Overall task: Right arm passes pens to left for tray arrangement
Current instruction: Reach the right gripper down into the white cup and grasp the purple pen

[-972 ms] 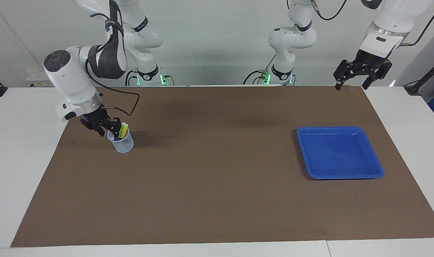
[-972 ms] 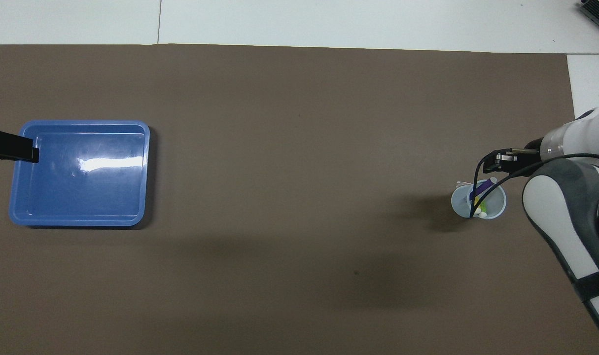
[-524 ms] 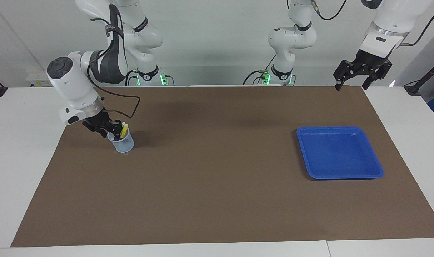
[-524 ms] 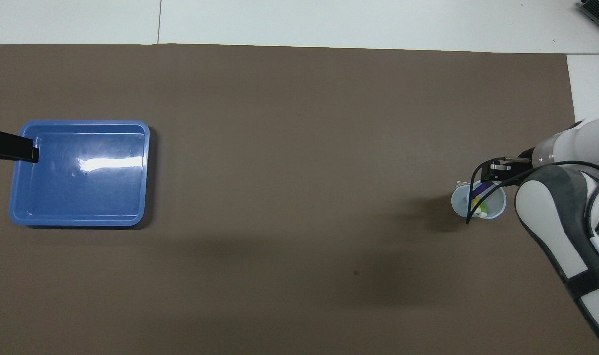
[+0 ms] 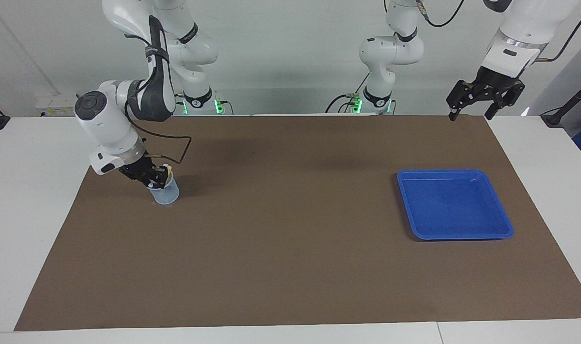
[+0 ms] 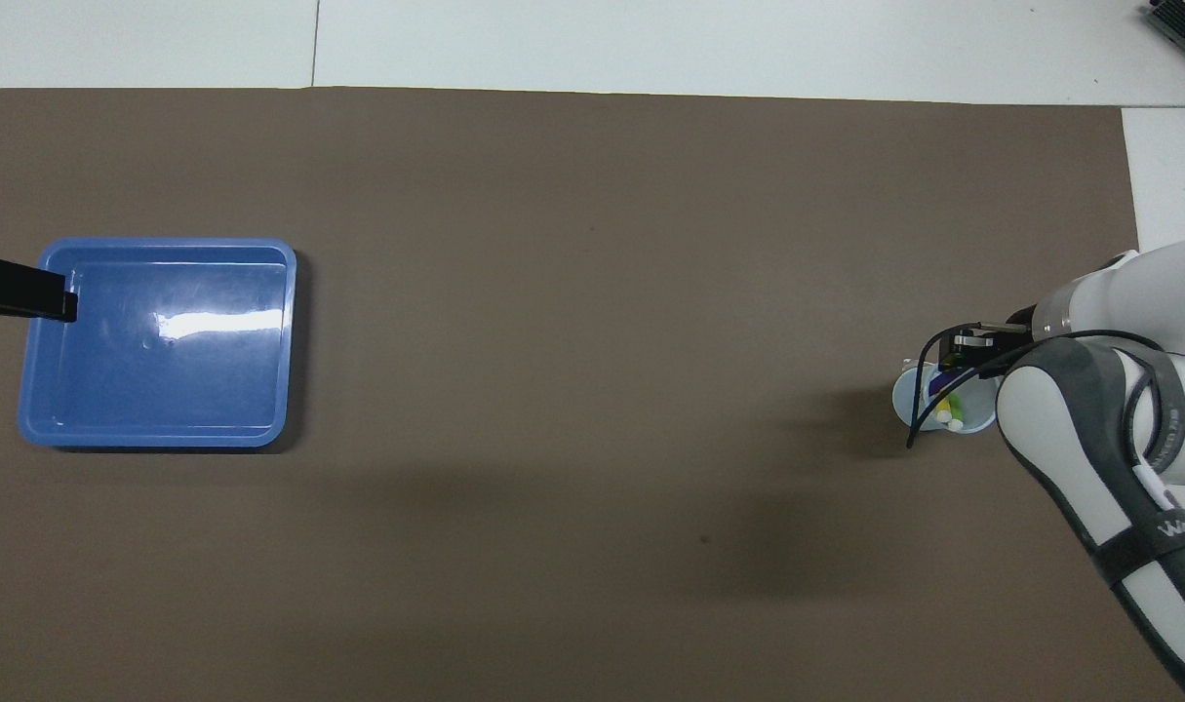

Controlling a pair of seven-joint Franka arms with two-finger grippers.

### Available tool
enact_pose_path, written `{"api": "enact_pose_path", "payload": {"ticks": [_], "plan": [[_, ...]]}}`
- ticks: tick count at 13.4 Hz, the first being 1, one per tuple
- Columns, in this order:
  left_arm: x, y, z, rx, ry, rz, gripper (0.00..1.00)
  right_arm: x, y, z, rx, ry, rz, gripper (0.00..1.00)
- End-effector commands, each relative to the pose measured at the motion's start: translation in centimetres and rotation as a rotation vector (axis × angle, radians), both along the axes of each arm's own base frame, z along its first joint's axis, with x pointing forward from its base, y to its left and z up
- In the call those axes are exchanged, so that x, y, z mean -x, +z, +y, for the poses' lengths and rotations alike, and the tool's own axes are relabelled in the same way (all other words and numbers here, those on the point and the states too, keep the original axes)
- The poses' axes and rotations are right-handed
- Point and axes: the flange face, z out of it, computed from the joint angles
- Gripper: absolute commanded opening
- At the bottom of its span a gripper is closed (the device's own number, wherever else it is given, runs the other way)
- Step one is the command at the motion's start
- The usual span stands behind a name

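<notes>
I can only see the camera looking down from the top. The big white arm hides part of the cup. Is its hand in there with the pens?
Observer: Yes. From the facing camera, the right hand is down at the mouth of the cup, right among the pens.
Operator: What's that black bar next to the tray?
Observer: That's the left hand. It waits high in the air, open and holding nothing.
Operator: Is it touching the tray?
Observer: No. The tray lies flat on the mat, well below that hand.
</notes>
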Motion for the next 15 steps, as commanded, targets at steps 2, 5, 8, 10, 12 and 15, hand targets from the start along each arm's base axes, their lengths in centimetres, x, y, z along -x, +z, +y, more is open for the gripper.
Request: {"api": "enact_pose_path", "payload": {"ticks": [2, 5, 8, 10, 12, 15], "plan": [[0.7, 0.1, 0.2, 0.016, 0.007, 0.006, 1.00, 0.2, -0.2, -0.4, -0.014, 0.002, -0.018, 0.43], [0.8, 0.1, -0.1, 0.014, 0.001, 0.007, 1.00, 0.3, -0.3, -0.5, -0.014, 0.002, -0.015, 0.22], [1.0, 0.0, -0.2, 0.013, 0.001, 0.019, 1.00, 0.5, -0.4, -0.8, -0.014, -0.002, -0.012, 0.00], [1.4, -0.2, -0.2, 0.012, 0.001, 0.038, 1.00, 0.2, 0.2, -0.8, -0.013, -0.002, -0.022, 0.00], [1.9, -0.5, -0.5, 0.010, -0.002, 0.062, 1.00, -0.6, 2.6, -0.9, -0.012, 0.022, -0.045, 0.00], [2.1, -0.6, -0.5, 0.011, -0.004, 0.072, 1.00, -1.9, 9.5, -0.9, 0.003, 0.073, -0.094, 0.00]]}}
